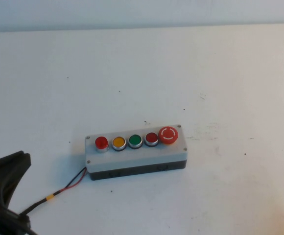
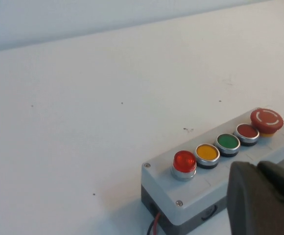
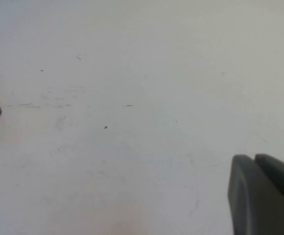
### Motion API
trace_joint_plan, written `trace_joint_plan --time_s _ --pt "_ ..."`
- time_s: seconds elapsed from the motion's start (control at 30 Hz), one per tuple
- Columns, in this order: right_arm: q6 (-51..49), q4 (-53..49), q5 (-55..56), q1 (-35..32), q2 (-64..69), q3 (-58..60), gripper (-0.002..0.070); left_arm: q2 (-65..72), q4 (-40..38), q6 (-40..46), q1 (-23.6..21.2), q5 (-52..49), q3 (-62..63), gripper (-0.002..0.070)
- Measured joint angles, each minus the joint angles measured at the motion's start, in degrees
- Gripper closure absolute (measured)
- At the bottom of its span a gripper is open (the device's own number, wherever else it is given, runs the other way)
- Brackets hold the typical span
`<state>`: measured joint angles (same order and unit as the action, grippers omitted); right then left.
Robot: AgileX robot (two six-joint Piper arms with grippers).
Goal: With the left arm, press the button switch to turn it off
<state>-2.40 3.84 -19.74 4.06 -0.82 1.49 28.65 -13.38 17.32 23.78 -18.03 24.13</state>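
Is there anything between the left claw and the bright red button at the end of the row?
In the high view, the switch's wires lie on the table between the left claw and the button switch. The right claw hangs over the table elsewhere.

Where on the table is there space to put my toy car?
Bare table lies behind the button box and to its right. It is crowded near-left: wires and the left pincer. The right pincer hovers over bare table.

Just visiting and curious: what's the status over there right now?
Left tool shut, short of the grey box. Right tool shut, over bare table, parked. Button switch unpressed, glowing red. Nothing in the way.
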Motion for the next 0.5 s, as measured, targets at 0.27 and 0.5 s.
trace_joint_plan --time_s 0.27,0.5 --pt "0.0 0.0 0.0 0.0 0.0 0.0 0.0692 -6.6 2.7 0.2 0.0 11.9 -8.3 0.0677" --pt "0.0 0.0 0.0 0.0 0.0 0.0 0.0692 -16.5 6.0 2.5 -0.5 33.6 -23.0 0.0677"
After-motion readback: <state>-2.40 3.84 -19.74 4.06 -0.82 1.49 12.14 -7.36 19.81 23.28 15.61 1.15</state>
